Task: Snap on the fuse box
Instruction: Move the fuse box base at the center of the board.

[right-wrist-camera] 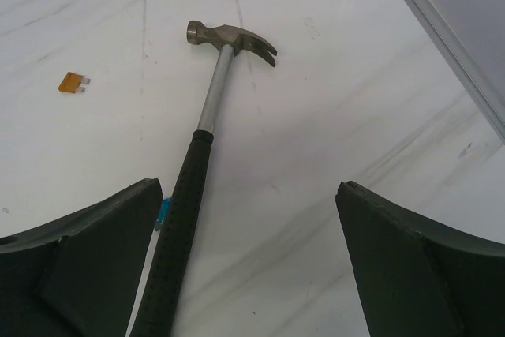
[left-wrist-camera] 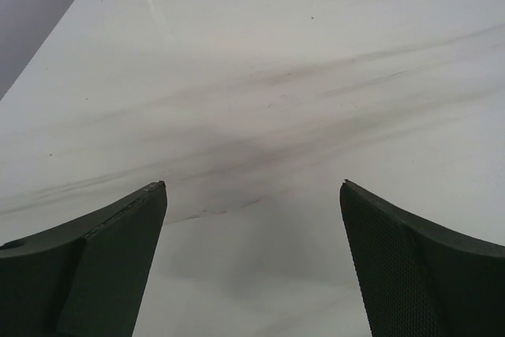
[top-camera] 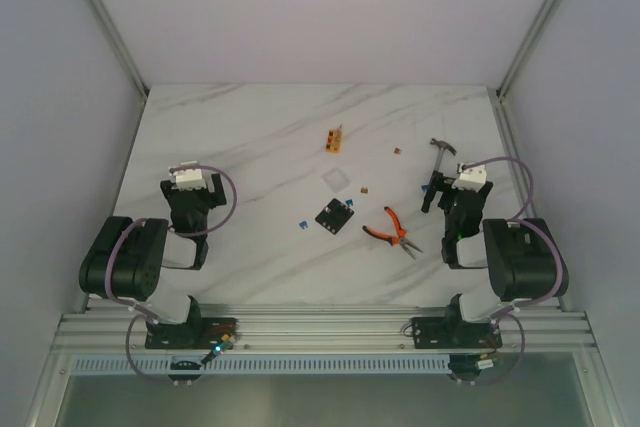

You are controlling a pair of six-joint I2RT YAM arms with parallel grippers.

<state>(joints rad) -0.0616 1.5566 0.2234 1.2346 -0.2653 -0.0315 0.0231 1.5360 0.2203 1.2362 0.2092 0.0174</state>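
Both grippers are about halfway back over the marble table (top-camera: 250, 127), fingers spread wide and holding nothing. The left gripper (left-wrist-camera: 252, 187) is over bare tabletop. A hammer (right-wrist-camera: 207, 112) runs between the fingers of the right gripper (right-wrist-camera: 248, 187), with its steel head pointing away. A small blue piece (right-wrist-camera: 162, 215) lies against the handle.

The fuse box (top-camera: 336, 214) sits mid-table between the arms, its pale marks too small to read, with pliers (top-camera: 392, 230) to its right. Farther back lie a clear square piece (top-camera: 337, 179), an orange fuse (right-wrist-camera: 72, 82) and an orange block (top-camera: 335, 137).
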